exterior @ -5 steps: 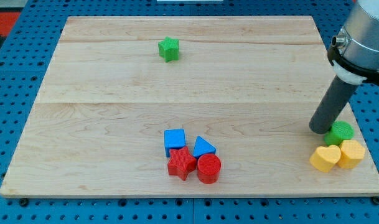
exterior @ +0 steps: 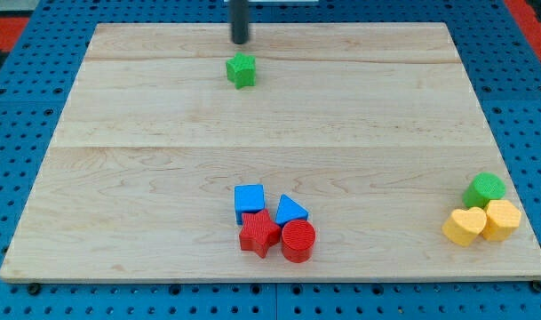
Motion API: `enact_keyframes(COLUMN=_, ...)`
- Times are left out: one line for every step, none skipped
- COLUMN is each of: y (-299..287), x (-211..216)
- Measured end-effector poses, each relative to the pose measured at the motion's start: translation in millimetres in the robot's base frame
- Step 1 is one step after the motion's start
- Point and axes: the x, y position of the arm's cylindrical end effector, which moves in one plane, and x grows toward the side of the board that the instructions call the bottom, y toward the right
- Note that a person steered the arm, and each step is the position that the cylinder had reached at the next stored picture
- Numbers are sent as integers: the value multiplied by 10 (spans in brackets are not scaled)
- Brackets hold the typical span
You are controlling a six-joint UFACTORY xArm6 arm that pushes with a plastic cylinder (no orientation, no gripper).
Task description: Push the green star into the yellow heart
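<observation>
The green star (exterior: 241,69) lies near the view's top, left of centre, on the wooden board (exterior: 146,178). My tip (exterior: 241,41) stands just above the star in the view, a small gap between them. The yellow heart (exterior: 465,226) lies at the view's bottom right, touching a yellow hexagonal block (exterior: 503,219) on its right, with a green cylinder (exterior: 485,188) just above both.
A cluster sits at the view's bottom centre: a blue square block (exterior: 249,200), a blue triangle (exterior: 290,211), a red star (exterior: 259,233) and a red cylinder (exterior: 298,241). The board's right edge runs close by the yellow blocks.
The rod has moved from the view's right, beside the green cylinder, to the view's top, just above the green star. No block has moved.
</observation>
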Motion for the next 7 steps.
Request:
enact_keyframes(y=-374, x=276)
enact_keyframes(y=-294, x=625)
enact_keyframes(y=-23, x=889)
enact_keyframes(y=237, x=1061)
enact_keyframes(y=-236, x=860)
enact_keyframes(y=-398, x=506)
enact_keyframes(y=-105, x=365)
